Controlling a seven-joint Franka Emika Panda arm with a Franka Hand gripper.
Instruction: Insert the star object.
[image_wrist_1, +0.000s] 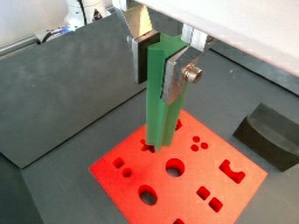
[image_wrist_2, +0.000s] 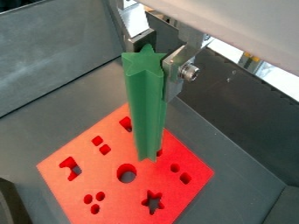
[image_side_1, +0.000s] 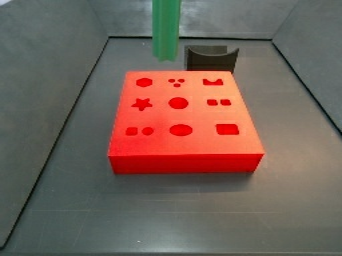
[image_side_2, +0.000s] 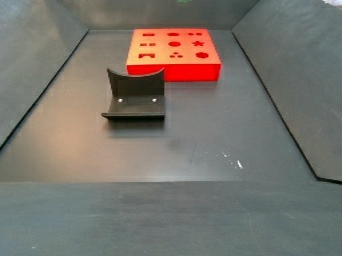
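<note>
Dark grey desk carrying a red block with shaped holes and, close by, a dark grey curved piece. End effector up above the block.

The green star object sits between the gripper's silver fingers with dark pads, above the bright red block (its shaped holes darker red), near the dark grey curved piece on a grey floor.

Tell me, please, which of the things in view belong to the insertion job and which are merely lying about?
Job:
- star object, green, upright, held above the block
- gripper, fingers clamped on it
- red block with the star-shaped hole

Lying about:
- dark grey curved piece on the floor
</note>
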